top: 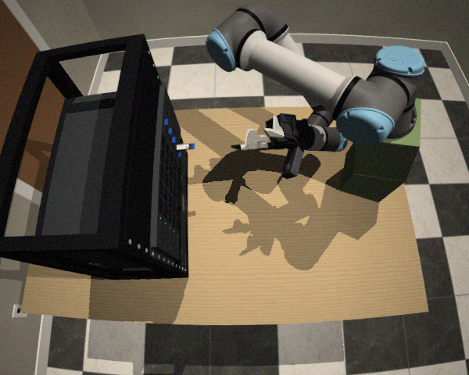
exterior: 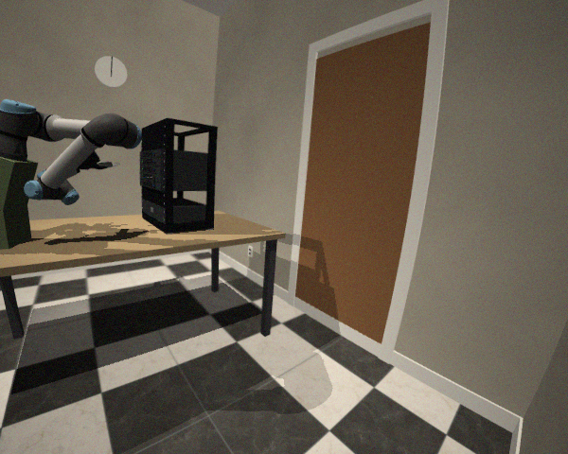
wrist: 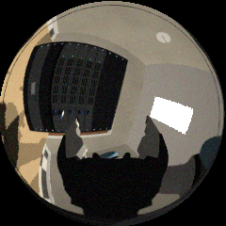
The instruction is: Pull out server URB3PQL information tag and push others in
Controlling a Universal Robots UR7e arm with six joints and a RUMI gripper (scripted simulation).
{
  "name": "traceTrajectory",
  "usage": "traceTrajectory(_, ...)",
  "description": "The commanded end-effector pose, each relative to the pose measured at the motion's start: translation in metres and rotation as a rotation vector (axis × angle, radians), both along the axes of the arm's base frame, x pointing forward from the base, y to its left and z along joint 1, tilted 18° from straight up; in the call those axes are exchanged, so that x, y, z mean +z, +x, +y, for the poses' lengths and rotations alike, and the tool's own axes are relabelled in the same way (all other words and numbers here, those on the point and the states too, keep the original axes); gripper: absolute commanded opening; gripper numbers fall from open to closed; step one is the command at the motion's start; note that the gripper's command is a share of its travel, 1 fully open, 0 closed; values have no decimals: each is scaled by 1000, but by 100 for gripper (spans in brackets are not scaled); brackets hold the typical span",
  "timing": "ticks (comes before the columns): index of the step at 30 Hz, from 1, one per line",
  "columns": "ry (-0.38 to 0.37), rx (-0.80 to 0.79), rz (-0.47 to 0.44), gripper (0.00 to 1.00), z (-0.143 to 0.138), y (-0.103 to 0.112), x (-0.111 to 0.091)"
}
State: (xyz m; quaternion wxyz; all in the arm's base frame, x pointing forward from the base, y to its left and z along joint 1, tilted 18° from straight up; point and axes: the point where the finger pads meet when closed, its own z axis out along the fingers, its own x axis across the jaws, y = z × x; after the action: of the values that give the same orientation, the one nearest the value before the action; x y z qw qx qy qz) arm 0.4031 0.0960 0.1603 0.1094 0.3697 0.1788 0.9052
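Note:
A black open-frame server rack (top: 85, 161) stands on the left of the wooden table, its front face toward the arm. Several blue information tags sit in a column on its front edge. One tag (top: 184, 147) sticks out, white with a blue tip; the ones above it (top: 170, 130) sit flush. My gripper (top: 242, 145) is open and empty, in the air to the right of the rack, pointing at it and well short of the pulled-out tag. In the wrist view the rack front (wrist: 75, 87) fills the upper left, beyond my two fingers. No tag text is readable.
The arm's green base block (top: 382, 161) stands at the table's right. In the exterior view the rack (exterior: 176, 176) stands near the table's far end, beside a wall with a brown door (exterior: 367, 181).

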Motion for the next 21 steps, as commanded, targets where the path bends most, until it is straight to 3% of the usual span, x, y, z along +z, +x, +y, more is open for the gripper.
traceTrajectory(1, -11, 4, -17, 100, 3, -4, 2)
traceTrajectory(21, -49, 20, -79, 100, 16, -18, 9)
